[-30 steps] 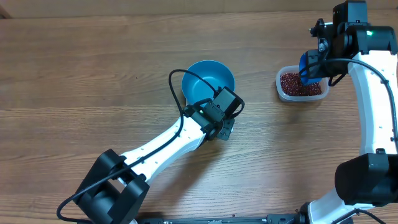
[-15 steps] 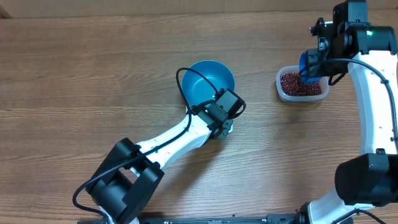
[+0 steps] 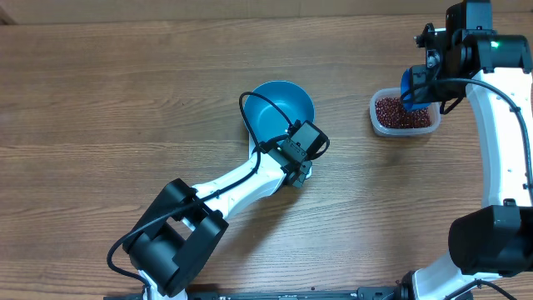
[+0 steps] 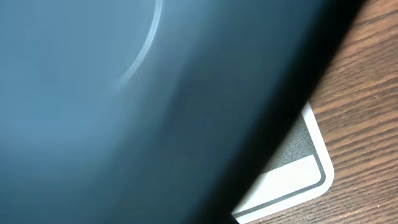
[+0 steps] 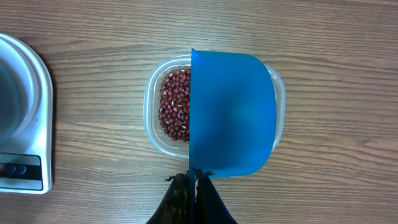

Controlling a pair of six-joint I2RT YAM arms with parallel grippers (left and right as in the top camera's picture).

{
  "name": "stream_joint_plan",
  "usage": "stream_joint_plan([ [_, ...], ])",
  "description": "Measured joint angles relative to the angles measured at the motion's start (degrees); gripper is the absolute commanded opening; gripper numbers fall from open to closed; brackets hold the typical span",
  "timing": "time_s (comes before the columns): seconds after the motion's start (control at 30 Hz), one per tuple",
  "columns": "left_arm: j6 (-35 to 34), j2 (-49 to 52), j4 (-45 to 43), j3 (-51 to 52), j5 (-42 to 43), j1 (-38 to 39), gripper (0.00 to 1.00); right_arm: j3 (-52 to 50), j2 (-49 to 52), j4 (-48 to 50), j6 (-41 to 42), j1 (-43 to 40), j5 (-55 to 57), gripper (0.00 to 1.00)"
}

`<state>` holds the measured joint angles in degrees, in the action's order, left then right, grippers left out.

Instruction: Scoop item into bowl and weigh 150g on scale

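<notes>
The blue bowl (image 3: 279, 108) sits at mid-table, and its blurred wall (image 4: 124, 99) fills the left wrist view. A white corner of the scale (image 4: 292, 177) shows under it, and the scale (image 5: 31, 137) also lies at the left edge of the right wrist view. My left gripper (image 3: 300, 171) is at the bowl's near right rim. Its fingers are hidden, so I cannot see a grip. My right gripper (image 5: 196, 177) is shut on the handle of a blue scoop (image 5: 230, 112). The scoop hangs over a clear tub (image 3: 404, 112) of red-brown beans (image 5: 177, 106).
The left arm (image 3: 225, 192) stretches diagonally from the near left to the bowl, with a black cable looping over the bowl's left rim. The right arm (image 3: 500, 150) runs along the right edge. Bare wooden tabletop lies between bowl and tub.
The left arm's lower links have swung to the right while its wrist stayed at the bowl. The bowl, scoop and right arm have not moved.
</notes>
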<state>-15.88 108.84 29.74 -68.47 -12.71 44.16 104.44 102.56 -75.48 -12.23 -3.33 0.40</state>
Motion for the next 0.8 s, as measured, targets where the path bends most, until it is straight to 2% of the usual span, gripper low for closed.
stream_joint_plan([
  [0.8, -0.07, 0.0, -0.2, 0.0, -2.12, 0.0, 0.04, 0.0, 0.0, 0.0, 0.0, 0.0, 0.02, 0.04],
])
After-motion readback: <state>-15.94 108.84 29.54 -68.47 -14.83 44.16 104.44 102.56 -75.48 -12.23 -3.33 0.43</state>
